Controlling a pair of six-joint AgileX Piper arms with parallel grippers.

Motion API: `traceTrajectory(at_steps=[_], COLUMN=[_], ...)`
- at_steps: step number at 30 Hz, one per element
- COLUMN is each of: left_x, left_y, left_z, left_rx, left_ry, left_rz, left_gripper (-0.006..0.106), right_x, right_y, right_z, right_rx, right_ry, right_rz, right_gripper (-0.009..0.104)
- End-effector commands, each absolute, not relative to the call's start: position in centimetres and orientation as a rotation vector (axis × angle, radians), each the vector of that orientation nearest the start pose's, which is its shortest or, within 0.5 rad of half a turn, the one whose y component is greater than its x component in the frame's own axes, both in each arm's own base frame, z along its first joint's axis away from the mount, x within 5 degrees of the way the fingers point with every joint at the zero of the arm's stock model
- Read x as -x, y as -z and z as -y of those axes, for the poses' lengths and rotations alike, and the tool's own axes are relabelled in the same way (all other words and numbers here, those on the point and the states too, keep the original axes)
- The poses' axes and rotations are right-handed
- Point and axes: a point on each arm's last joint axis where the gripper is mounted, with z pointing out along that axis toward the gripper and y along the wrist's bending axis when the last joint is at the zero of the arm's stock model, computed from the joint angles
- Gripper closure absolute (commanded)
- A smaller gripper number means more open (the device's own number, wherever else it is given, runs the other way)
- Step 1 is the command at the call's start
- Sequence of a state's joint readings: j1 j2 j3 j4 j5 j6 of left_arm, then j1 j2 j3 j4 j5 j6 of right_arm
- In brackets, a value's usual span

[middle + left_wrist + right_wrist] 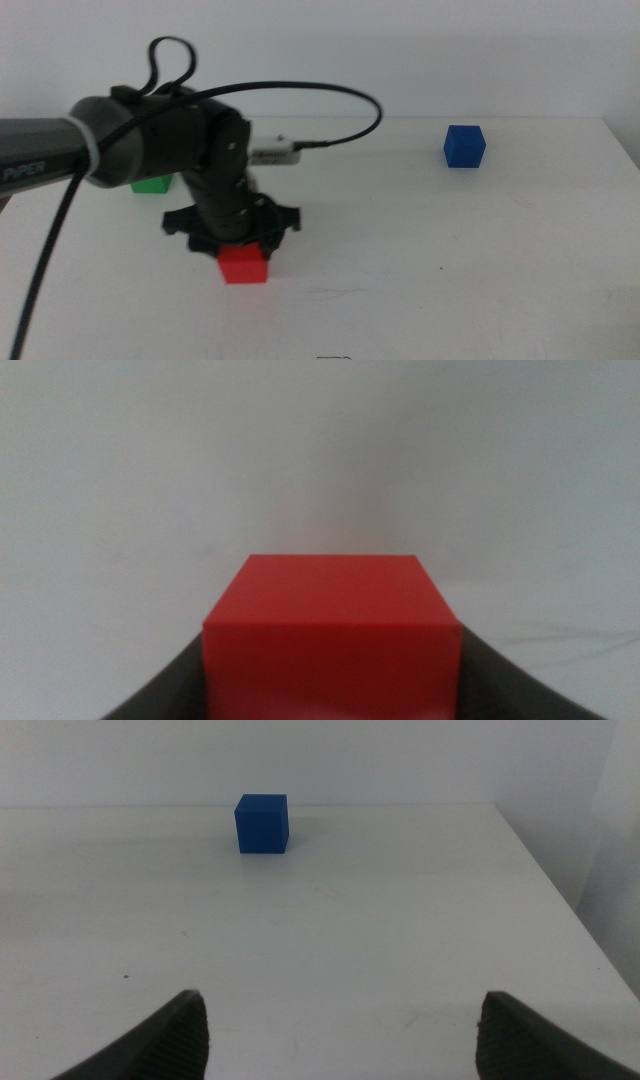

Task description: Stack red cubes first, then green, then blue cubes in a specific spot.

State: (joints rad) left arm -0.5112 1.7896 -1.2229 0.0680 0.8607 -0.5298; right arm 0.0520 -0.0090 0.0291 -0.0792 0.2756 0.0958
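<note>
- Red cube [243, 265] sits nearest the camera in the middle view, held just above the white table [420, 260], left of centre, bottom face looks down on the tabletop.
- Left gripper [236, 243] is right over it, arm reaching in from the left; dark jaws flank the cube on both sides in the left wrist view, pinching the red cube [330, 635].
- Green cube [152, 184] farther back on the left, mostly hidden behind the left arm, only a lower strip showing.
- Blue cube [465, 146] at the far right of the table, well apart from the other two, standing alone, flat on the surface.
- Right gripper [345, 1035] is out of the middle view; right wrist view shows its jaws spread wide, nothing between them, aimed across the table at the blue cube [262, 823], well short of it.
- Black cable [330, 110] loops up from the left arm's wrist.
</note>
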Motion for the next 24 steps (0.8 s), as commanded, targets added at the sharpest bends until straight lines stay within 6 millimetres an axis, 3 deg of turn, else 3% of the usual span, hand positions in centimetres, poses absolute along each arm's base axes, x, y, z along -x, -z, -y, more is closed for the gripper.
traceTrajectory(at_steps=[1, 7, 15, 24], left_x=[-31.2, -31.7, -32.1, -32.2], left_y=[-23.8, -24.5, -23.8, -22.3], left_z=[18.3, 22.2, 27.2, 28.9], left_rx=[0.004, -0.063, -0.105, -0.117], left_ry=[0.156, 0.155, 0.171, 0.199], left_rz=[-2.803, -2.822, -2.839, -2.851], left_gripper=[0.082, 0.082, 0.082, 0.082], right_x=[-5.4, -5.4, -5.4, -5.4], right_y=[-19.3, -19.3, -19.3, -19.3], right_z=[-0.1, -0.1, -0.1, -0.1], right_rx=[0.039, 0.039, 0.039, 0.039], right_ry=[-0.021, -0.021, -0.021, -0.021], right_rz=[-1.66, -1.66, -1.66, -1.66], right_gripper=[0.022, 0.022, 0.022, 0.022])
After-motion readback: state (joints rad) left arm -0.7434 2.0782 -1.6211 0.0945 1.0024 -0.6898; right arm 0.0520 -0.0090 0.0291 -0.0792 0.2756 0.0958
